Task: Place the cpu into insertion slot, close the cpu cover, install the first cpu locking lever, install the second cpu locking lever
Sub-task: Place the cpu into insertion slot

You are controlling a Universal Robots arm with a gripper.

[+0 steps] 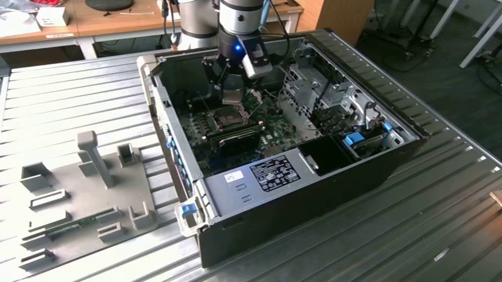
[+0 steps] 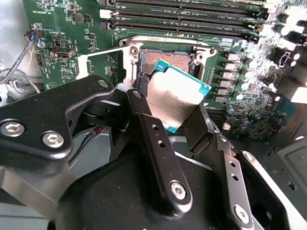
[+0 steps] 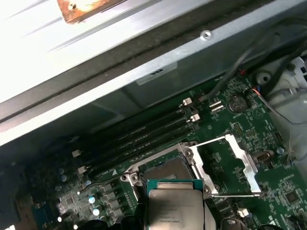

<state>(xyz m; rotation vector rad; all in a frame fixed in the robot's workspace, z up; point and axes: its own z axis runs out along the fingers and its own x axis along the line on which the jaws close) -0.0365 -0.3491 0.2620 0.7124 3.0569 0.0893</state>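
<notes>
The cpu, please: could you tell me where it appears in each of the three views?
Exterior view: cpu, upper middle, hanging over the slot.
Second wrist view: cpu between the fingers, in front of the slot.
First wrist view: cpu beside the slot, opposite the memory slots.
Shared landmark: the slot's metal rim.

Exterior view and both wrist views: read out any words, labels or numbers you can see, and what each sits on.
None reads clearly.
Black label on the grey metal panel: print too small.
White sticker beside it: too small.
The cpu, held in the gripper: faint marking, blurred.
Grey label on the case wall: blurred.
</notes>
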